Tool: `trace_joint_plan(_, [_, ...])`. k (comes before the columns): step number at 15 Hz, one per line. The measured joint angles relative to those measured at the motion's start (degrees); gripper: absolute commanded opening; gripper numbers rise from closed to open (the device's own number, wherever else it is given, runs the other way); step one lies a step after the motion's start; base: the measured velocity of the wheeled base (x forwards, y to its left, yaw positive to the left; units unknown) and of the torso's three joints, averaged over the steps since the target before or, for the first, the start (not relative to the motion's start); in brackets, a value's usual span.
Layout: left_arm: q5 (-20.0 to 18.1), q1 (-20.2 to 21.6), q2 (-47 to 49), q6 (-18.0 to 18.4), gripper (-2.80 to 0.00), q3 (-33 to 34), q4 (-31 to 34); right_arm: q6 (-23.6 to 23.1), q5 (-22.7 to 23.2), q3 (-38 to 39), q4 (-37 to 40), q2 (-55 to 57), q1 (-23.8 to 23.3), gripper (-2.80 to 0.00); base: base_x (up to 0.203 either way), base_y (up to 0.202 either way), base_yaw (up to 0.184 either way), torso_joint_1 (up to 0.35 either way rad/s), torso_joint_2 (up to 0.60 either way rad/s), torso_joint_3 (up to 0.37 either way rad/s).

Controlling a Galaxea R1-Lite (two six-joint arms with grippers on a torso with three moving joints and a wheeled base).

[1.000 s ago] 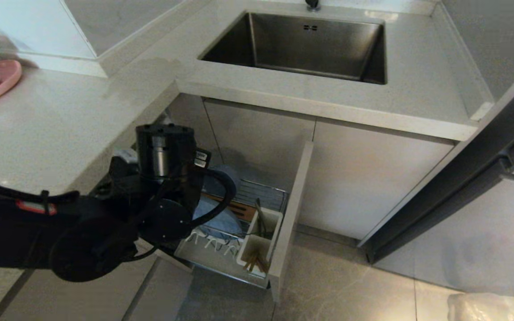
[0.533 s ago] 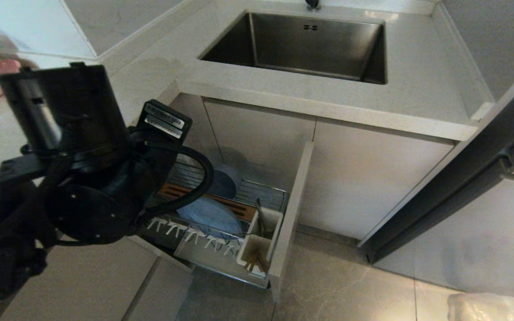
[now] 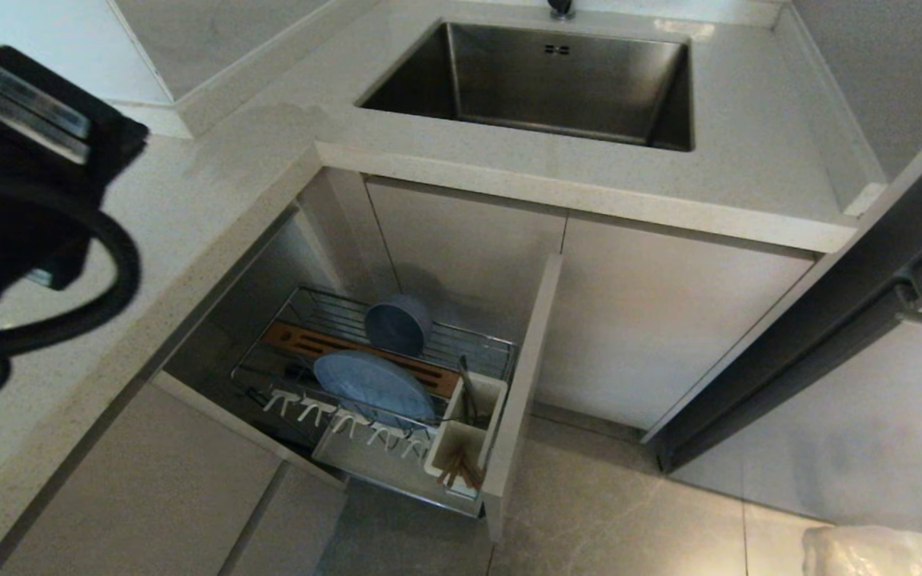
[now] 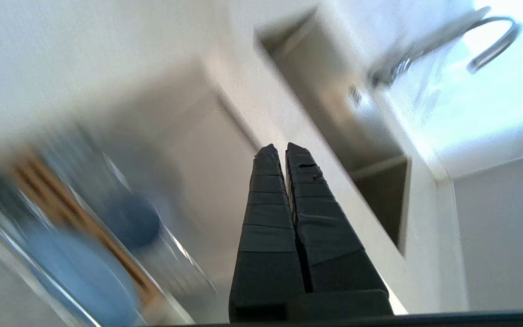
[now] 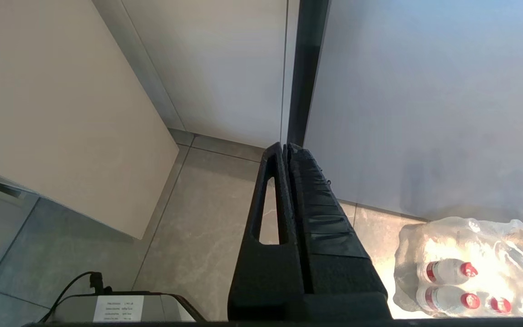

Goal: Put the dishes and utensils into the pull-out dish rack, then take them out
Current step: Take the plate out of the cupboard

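Pull-out dish rack open below table: pale-blue bowl, pale-blue plate on edge; chopsticks, silver utensil in white cup. Steel sink beyond. Left gripper jaws together, empty, raised over table. Right gripper jaws together, near floor, beside bottled-water pack.

head view: dim, soft shadow under the counter | left wrist view: strong motion blur, window glare | right wrist view: sharp, glare on bottles

Matt pale-blue plate and bowl in chrome wire rack, brushed steel sink, speckled stone counter.
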Motion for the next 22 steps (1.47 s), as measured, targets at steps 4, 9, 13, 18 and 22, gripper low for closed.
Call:
trace_joint_plan(4, [-9.01, 12.33, -11.56, 17.23, -2.8, -0.07, 0.55, 0.0, -0.01, 0.0, 0.0, 0.0, 0.0, -2.8, 0.0, 0.0, 0.0, 0.0, 0.0, 0.0])
trace_joint_plan(9, [-29.29, 33.06, -25.11, 24.69, -2.8, 1.12, 11.9, 0.0, -0.02, 0.0, 0.01, 0.0, 0.0, -2.8, 0.0, 0.0, 0.0, 0.0, 0.0, 0.0])
trace_joint_plan(13, [-43.36, 42.65, -38.07, 25.1, -2.8, 6.19, 24.38, 0.0, -0.02, 0.0, 0.0, 0.0, 0.0, -2.8, 0.0, 0.0, 0.0, 0.0, 0.0, 0.0])
trace_joint_plan(18, [-48.45, 45.61, -51.1, 26.81, -2.8, 16.44, 33.56, 0.0, -0.02, 0.0, 0.0, 0.0, 0.0, -2.8, 0.0, 0.0, 0.0, 0.0, 0.0, 0.0])
trace_joint_plan(22, [-49.47, 45.14, -57.27, 31.1, -2.8, 26.4, 30.67, 0.0, -0.02, 0.0, 0.0, 0.0, 0.0, -2.8, 0.0, 0.0, 0.0, 0.0, 0.0, 0.0])
